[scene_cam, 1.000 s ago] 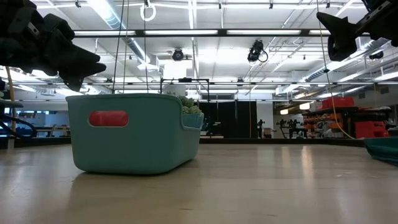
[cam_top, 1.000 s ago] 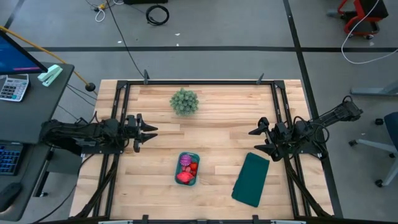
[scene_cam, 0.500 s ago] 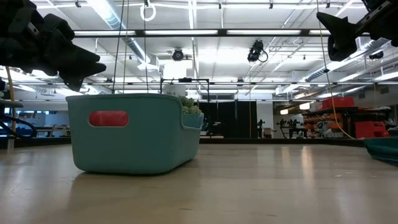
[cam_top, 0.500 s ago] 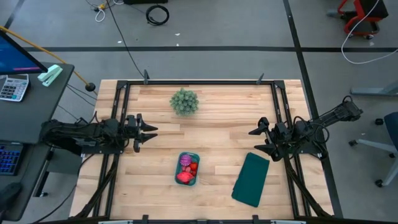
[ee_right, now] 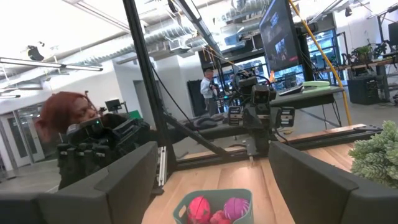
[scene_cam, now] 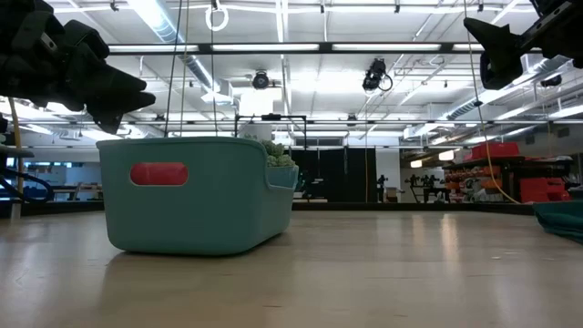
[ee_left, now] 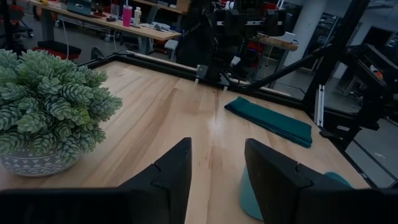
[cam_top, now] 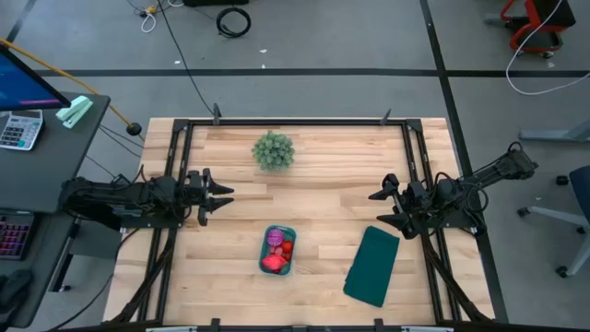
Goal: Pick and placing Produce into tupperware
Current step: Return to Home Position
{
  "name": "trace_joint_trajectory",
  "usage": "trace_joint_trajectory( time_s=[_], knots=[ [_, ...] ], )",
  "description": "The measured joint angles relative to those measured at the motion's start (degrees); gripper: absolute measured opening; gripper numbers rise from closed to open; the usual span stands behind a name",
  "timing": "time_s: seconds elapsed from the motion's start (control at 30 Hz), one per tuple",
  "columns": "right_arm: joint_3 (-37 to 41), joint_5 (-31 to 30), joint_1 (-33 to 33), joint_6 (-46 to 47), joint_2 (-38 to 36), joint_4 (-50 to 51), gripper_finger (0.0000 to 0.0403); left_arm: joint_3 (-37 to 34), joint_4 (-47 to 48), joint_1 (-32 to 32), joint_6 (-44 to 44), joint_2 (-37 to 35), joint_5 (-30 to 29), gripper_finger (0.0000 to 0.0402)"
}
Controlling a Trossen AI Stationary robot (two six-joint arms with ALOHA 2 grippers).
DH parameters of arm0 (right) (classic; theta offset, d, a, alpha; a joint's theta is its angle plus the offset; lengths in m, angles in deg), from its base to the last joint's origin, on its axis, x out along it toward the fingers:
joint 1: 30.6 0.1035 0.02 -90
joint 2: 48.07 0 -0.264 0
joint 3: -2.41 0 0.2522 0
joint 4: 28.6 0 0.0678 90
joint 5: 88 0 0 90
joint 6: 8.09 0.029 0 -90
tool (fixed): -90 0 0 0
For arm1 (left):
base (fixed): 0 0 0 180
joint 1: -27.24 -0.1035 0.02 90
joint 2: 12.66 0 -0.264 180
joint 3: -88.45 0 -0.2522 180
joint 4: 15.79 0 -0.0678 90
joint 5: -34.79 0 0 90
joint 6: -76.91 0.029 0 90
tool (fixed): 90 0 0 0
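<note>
Since the red and pink fruit [cam_top: 275,263] and the purple piece [cam_top: 275,238] already lie in the blue tub [cam_top: 278,250] at the near middle of the desk [cam_top: 323,166], only parking the arms is left. The left hand [cam_top: 221,195] hovers at the left edge, the right hand [cam_top: 376,208] at the right, both open and empty. Any last settling should be slow and level, well clear of the plant [cam_top: 273,150] and the green slab [cam_top: 372,266].
</note>
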Motion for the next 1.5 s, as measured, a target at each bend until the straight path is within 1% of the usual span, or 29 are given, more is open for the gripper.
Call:
trace_joint_trajectory(
  time_s=[0.5, 0.87, 1.27, 1.5],
  knots=[
    [0.0, -0.01, 0.01, 0.01, -0.01, 0.0, 0.0316, 0.0, 0.0, -0.02, 0.0, 0.0, 0.02, 0.0144],
    [0.0, 0.01, 0.0, 0.02, -0.02, 0.0, 0.0316, -0.01, 0.0, -0.02, 0.0, 0.0, 0.0, 0.0157],
    [0.0, -0.02, 0.0, 0.02, -0.01, 0.0, 0.0316, -0.01, 0.0, -0.02, 0.0, 0.0, 0.02, 0.0144],
    [0.0, 0.0, 0.0, 0.02, -0.02, 0.0, 0.0316, -0.02, 0.0, -0.02, 0.0, 0.0, 0.0, 0.0152]
  ],
)
